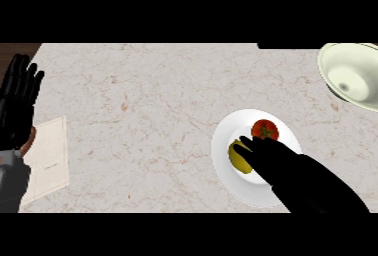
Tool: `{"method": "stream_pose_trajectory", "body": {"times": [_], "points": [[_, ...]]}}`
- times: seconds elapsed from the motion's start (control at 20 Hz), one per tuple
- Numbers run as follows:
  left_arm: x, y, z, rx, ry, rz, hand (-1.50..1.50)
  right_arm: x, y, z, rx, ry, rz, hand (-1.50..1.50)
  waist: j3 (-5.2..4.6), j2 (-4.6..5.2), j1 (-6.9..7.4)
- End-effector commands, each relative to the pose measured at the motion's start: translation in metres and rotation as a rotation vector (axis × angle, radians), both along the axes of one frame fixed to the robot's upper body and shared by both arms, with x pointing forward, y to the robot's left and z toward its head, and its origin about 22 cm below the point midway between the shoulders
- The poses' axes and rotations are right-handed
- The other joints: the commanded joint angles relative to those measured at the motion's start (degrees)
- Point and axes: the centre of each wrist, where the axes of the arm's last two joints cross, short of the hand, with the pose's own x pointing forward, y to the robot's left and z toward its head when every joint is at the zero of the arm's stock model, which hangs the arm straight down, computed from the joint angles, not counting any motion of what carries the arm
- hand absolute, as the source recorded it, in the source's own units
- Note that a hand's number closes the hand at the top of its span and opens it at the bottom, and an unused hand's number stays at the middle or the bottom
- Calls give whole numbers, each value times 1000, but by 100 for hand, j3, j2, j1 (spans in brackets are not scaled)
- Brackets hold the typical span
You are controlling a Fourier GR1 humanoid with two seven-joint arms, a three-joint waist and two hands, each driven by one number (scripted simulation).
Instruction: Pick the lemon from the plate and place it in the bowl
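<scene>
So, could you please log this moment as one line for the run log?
phase: reaching | right hand: over lemon on plate, grasp unclear | tomato: on plate | bowl: empty | left hand: resting open

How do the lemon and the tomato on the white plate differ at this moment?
The lemon is yellow and elongated; the tomato is red and round, with a dark stem spot on top. The lemon lies at the plate's left side, the tomato nearer its far edge. The right hand partly covers the lemon, while the tomato shows almost fully, just beyond the fingertips. Both sit on the same plate.
</scene>
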Motion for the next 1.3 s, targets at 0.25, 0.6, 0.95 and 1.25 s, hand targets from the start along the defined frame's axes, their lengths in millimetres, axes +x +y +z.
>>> {"method": "stream_pose_trajectory", "body": {"times": [0.25,0.6,0.95,1.25], "points": [[-4,-16,-3,-20,4,-3,0,35,9,-57,-19,46,-40,-150,4,4,17],[1,7,0,-4,0,-18,0,61,-13,-72,-48,46,-59,-150,2,9,5],[3,0,2,4,3,-8,0,53,-16,-104,8,42,4,-150,3,6,-8],[4,10,3,2,12,-6,0,72,-30,-105,-10,22,14,-150,3,5,-6]]}}
